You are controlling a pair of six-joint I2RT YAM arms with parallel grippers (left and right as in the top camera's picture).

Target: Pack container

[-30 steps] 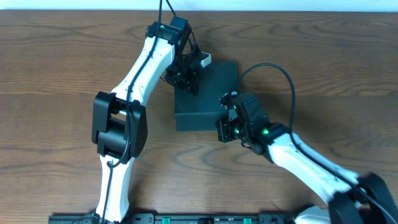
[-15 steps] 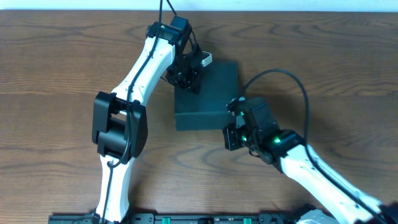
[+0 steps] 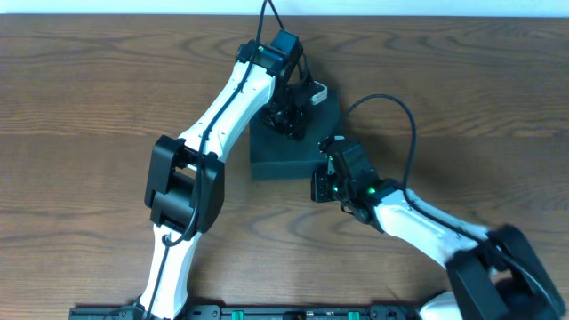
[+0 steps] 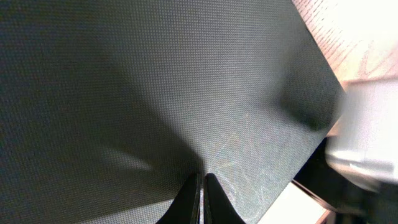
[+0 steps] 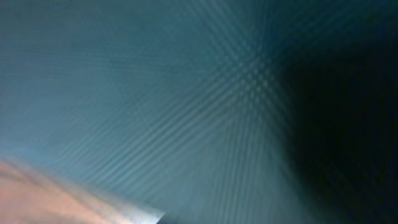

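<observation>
The left claw (image 4: 201, 179) was clenched on nothing, its tips together and pointed down at the lid (image 4: 155, 93) of the box (image 3: 283, 158), over the far half of the top, touching it or just above it. The right claw (image 3: 322, 184) stood at the box's near-right corner, against or just beside the side wall; its wrist view showed only blurred teal, so its state could not be told. The box lay mid-table (image 3: 89, 89), lid apparently down, directly beneath the left claw and just beyond the right one.
</observation>
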